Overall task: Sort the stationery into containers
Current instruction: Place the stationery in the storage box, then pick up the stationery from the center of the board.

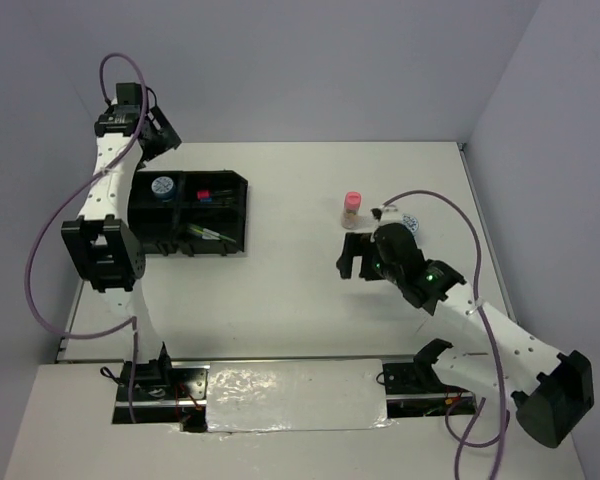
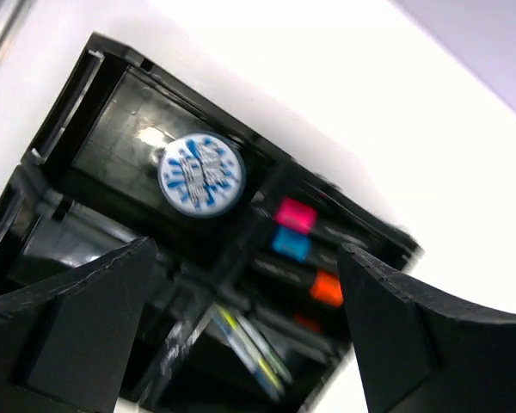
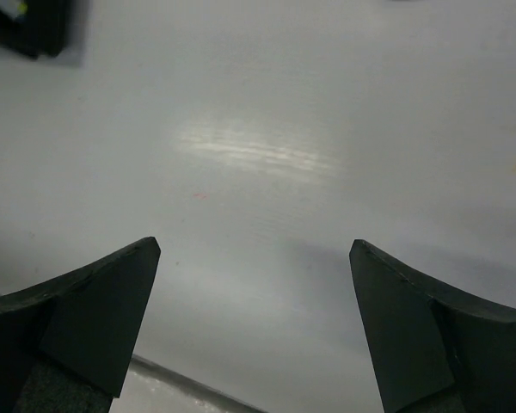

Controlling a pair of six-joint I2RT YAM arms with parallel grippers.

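Observation:
The black compartment tray (image 1: pixel 242 205) sits at the left of the table. It holds a round blue-white tin (image 1: pixel 162 186), markers with pink, blue and orange caps (image 1: pixel 212 196) and thin yellow-green pens (image 1: pixel 208 234). My left gripper (image 1: pixel 164 136) hovers open and empty above the tray's far edge. Its wrist view shows the tin (image 2: pixel 201 173), the pink cap (image 2: pixel 295 214), blue cap (image 2: pixel 291 244), orange cap (image 2: pixel 326 288) and pens (image 2: pixel 249 348) between the fingers. A pink-capped bottle (image 1: pixel 352 208) stands upright on the table. A second tin (image 1: pixel 411 222) lies behind my right gripper (image 1: pixel 356 264), which is open and empty.
The right wrist view shows my right gripper (image 3: pixel 254 247) over bare white table, with a corner of the tray (image 3: pixel 30 26) at the top left. Walls close in the table at the back and right. A foil-covered strip (image 1: pixel 295 395) lies at the near edge between the arm bases.

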